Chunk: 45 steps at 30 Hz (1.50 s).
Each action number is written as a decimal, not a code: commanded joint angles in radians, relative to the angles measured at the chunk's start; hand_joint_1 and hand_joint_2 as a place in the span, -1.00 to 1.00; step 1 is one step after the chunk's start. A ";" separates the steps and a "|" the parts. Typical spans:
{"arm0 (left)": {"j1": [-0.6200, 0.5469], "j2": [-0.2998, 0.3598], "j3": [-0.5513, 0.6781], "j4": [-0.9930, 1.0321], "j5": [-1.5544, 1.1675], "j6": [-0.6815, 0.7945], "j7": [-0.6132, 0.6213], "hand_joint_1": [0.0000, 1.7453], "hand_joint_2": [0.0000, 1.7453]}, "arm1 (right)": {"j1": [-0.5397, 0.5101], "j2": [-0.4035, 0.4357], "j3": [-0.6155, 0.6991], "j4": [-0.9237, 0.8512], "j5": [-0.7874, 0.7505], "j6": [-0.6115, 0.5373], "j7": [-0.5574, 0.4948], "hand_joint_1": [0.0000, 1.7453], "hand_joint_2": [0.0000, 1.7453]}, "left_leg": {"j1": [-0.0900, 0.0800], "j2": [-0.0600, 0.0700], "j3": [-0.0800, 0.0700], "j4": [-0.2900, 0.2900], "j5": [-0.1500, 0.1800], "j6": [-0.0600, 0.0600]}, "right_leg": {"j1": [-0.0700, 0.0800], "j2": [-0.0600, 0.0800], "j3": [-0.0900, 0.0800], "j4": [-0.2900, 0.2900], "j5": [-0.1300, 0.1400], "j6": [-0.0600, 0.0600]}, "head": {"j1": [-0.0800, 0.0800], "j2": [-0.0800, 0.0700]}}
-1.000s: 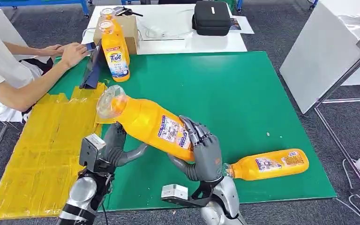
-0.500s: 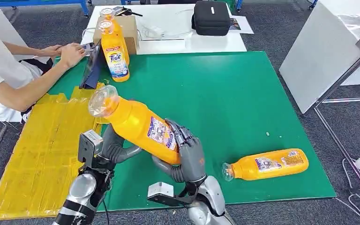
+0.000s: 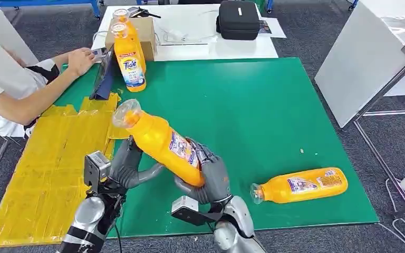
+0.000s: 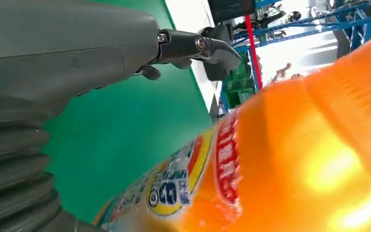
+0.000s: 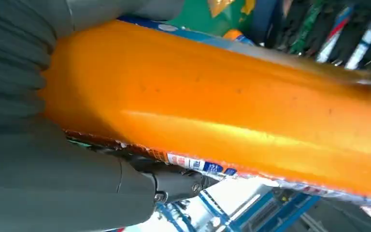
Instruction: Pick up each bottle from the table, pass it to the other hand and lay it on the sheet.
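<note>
above the mat, right hand (image 3: 209,176) grips bottle (image 3: 161,141).

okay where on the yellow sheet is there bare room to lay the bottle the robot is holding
Most of the yellow sheet is bare, from beside the left robot hand out to its far left edge. Its top corner is crowded: the person's arm, the dark tablet and the standing bottles border it. The right robot hand grips the held bottle.

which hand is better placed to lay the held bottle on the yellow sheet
The left hand. It sits beside the yellow sheet, open by the orange bottle, which the right hand grips farther away over the green mat.
</note>
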 commanded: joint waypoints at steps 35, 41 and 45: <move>-0.057 0.019 -0.041 0.062 0.032 -0.054 -0.008 -1.00 1.00 | -0.117 -0.015 0.161 0.272 0.138 0.129 0.027 1.00 1.00 | 0.002 -0.001 0.006 0.000 -0.002 -0.001 | 0.001 0.002 0.007 -0.001 -0.002 -0.003 | 0.000 0.000; -0.052 0.022 -0.038 0.054 0.042 -0.061 -0.011 -1.00 1.00 | -0.122 -0.020 0.154 0.283 0.117 0.140 0.024 1.00 1.00 | 0.002 -0.002 0.005 0.000 -0.002 -0.001 | 0.001 0.001 0.006 -0.001 -0.002 -0.003 | 0.000 0.000; -0.046 0.015 -0.029 0.049 0.046 -0.052 -0.012 1.00 1.00 | -0.116 -0.020 0.154 0.278 0.115 0.135 0.022 1.00 1.00 | 0.001 -0.002 0.004 -0.001 -0.001 -0.001 | 0.001 0.000 0.005 -0.001 -0.002 -0.002 | 0.000 0.000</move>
